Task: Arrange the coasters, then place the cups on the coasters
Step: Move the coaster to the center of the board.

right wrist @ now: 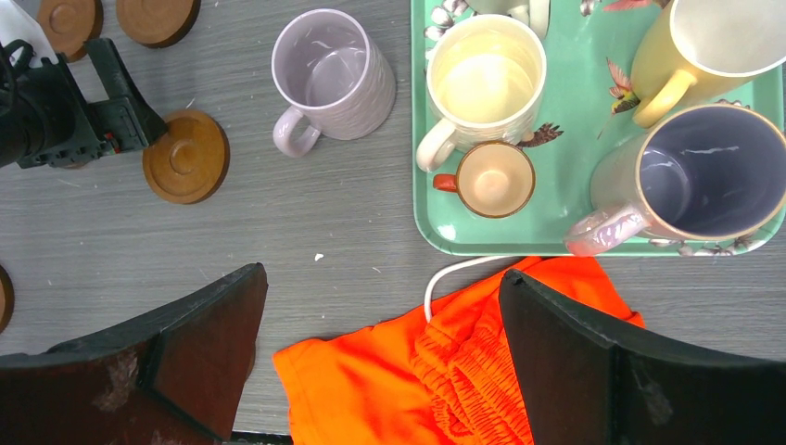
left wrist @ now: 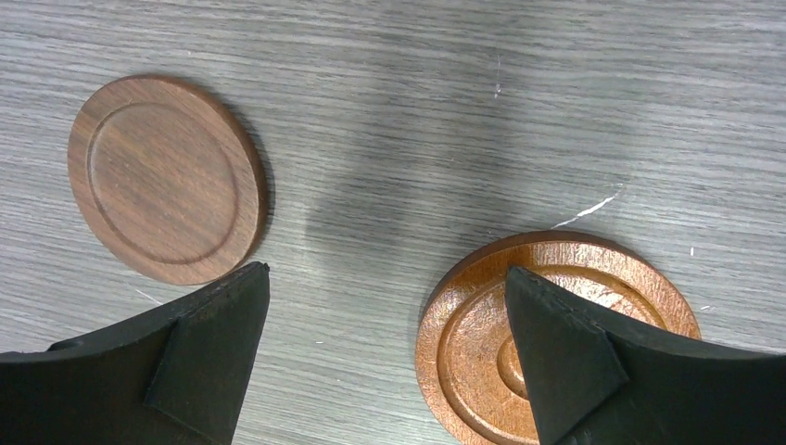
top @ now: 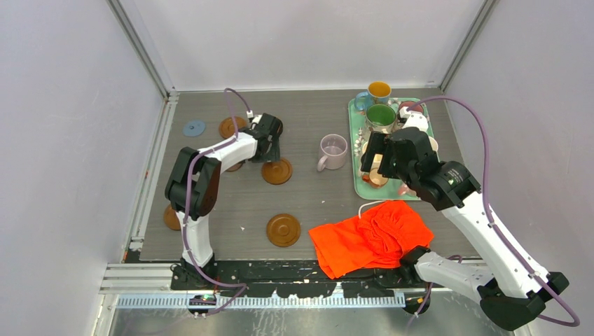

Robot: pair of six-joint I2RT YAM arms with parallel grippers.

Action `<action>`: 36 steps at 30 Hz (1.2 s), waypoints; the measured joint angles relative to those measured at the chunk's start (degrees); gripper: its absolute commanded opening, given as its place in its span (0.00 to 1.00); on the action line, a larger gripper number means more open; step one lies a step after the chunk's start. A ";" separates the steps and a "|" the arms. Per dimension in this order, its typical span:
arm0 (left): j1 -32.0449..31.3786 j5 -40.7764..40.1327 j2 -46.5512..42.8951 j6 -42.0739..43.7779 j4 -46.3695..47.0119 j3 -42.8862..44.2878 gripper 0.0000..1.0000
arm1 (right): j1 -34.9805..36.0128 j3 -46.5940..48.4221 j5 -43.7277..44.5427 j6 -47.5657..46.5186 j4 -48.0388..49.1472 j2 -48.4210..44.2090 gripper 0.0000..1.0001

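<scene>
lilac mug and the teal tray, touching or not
Apart: the right wrist view shows a strip of bare table between the lilac mug and the tray rim.

Ahead of the left gripper (left wrist: 385,271), whose fingers (left wrist: 213,352) are matte black, the table (left wrist: 463,93) is grey with a streaky wood grain. Off its left fingertip lies a dark walnut-brown coaster (left wrist: 162,176) with a single ring. Under its right finger a glossy orange-brown coaster (left wrist: 473,343) shows concentric rings.

Ahead of the right gripper (right wrist: 382,273) are a lilac mug (right wrist: 329,74) and a mint-green tray (right wrist: 570,204) printed with birds and flowers. On the tray are a cream mug (right wrist: 487,74), a tiny copper-orange cup (right wrist: 491,179) with a red handle, a yellow mug (right wrist: 714,46) and a pink-handled mug (right wrist: 704,176), grey-lilac inside. Between its fingers shows a bright orange cloth (right wrist: 417,380).
</scene>
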 measured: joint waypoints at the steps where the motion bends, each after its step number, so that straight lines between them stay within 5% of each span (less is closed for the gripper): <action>1: 0.00 0.00 0.00 0.15 0.00 0.00 1.00 | 0.00 0.00 0.00 0.00 0.00 0.00 1.00; 36: 6.40 3.93 7.30 2.56 -2.82 10.99 1.00 | 0.00 0.00 0.26 -0.02 -0.46 -0.24 1.00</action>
